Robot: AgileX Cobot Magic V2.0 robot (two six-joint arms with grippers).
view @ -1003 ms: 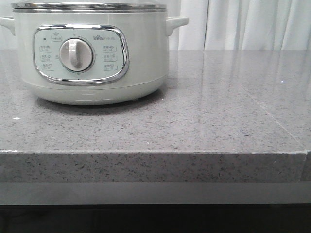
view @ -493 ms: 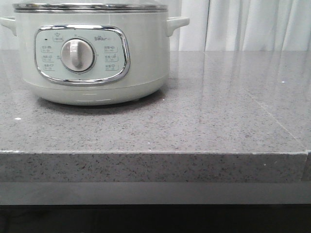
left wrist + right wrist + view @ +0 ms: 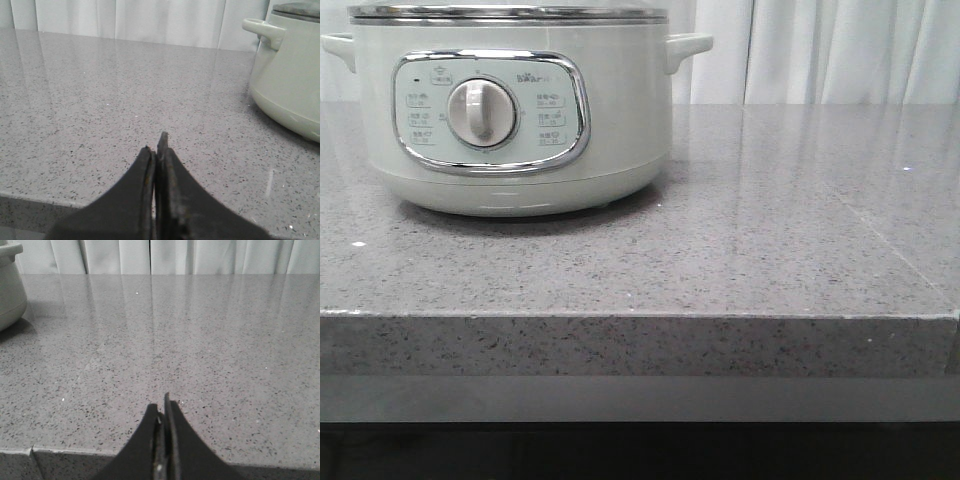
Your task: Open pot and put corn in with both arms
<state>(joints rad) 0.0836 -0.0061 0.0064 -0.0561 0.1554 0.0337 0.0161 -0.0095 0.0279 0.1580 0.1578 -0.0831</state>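
Big grey speckled stone countertop [image 3: 740,250] takes up pretty much everything, with white curtains [image 3: 840,50] hanging behind it. The pot [image 3: 510,110] sits on the counter toward the left in the front view, lid [image 3: 505,13] on, chrome-framed panel and white dial [image 3: 479,112] facing the camera, a handle sticking out each side. Corn isn't visible in any view. Left gripper [image 3: 157,150] sits low over the near edge of the counter with its jaws pressed together on nothing, pot off to one side. Right gripper [image 3: 163,410] is the same deal, fingers together and empty, pot barely showing at the frame edge.
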